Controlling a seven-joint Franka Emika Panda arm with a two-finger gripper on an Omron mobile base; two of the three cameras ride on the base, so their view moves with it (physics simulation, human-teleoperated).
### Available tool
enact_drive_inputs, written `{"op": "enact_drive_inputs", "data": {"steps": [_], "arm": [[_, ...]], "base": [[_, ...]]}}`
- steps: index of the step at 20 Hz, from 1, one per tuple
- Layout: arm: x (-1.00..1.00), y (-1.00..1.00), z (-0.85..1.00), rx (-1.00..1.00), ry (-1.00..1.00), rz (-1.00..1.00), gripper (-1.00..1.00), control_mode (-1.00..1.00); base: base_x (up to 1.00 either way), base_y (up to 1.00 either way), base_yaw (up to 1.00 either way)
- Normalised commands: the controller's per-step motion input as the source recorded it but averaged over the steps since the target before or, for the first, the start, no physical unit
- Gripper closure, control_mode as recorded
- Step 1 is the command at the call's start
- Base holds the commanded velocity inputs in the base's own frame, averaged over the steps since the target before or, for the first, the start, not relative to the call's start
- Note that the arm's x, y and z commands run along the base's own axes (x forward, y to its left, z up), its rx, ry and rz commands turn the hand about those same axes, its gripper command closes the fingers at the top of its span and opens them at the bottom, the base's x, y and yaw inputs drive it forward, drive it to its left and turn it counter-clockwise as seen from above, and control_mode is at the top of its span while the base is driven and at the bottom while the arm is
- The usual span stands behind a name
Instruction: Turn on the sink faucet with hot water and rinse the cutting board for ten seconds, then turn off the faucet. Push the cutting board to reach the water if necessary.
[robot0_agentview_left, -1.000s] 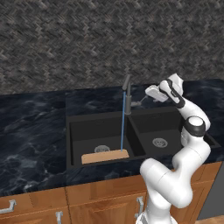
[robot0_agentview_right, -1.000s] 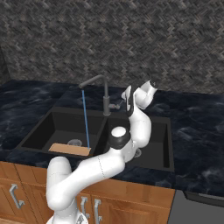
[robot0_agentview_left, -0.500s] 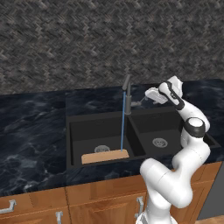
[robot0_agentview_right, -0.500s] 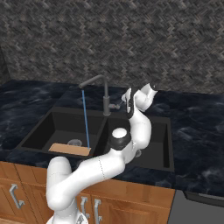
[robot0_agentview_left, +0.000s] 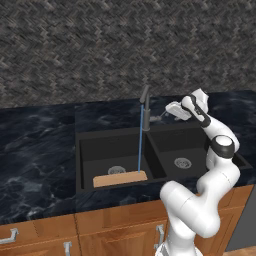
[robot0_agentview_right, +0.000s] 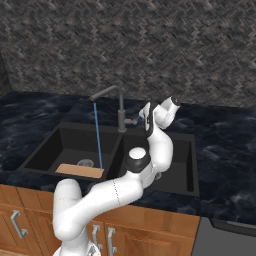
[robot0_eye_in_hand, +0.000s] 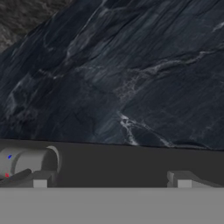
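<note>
One thin light-blue water stream (robot0_agentview_left: 140, 141) fell onto the tan wooden cutting board (robot0_agentview_left: 120, 178) in the black sink's (robot0_agentview_left: 110, 145) left basin. The gripper (robot0_agentview_left: 171, 110), jaws spread and empty, hovered near the dark gray faucet's (robot0_agentview_left: 145, 107) lever; it risked swiping past without shutting off the flow.

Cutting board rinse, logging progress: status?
Gripper open beside faucet. Water running onto cutting board in sink. Nothing in the way.
</note>
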Motion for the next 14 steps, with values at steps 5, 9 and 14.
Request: {"op": "enact_drive_inputs", "data": {"steps": [5,9,14], "arm": [[0.0,0.03,-0.05,0.0,0.0,0.0,-1.0,-1.0],[0.0,0.1,-0.05,0.0,0.0,0.0,-1.0,-1.0],[0.0,0.19,-0.05,0.0,0.0,0.0,-1.0,-1.0]], "base": [[0.0,0.0,0.0],[0.0,0.0,0.0],[0.0,0.0,0.0]]}}
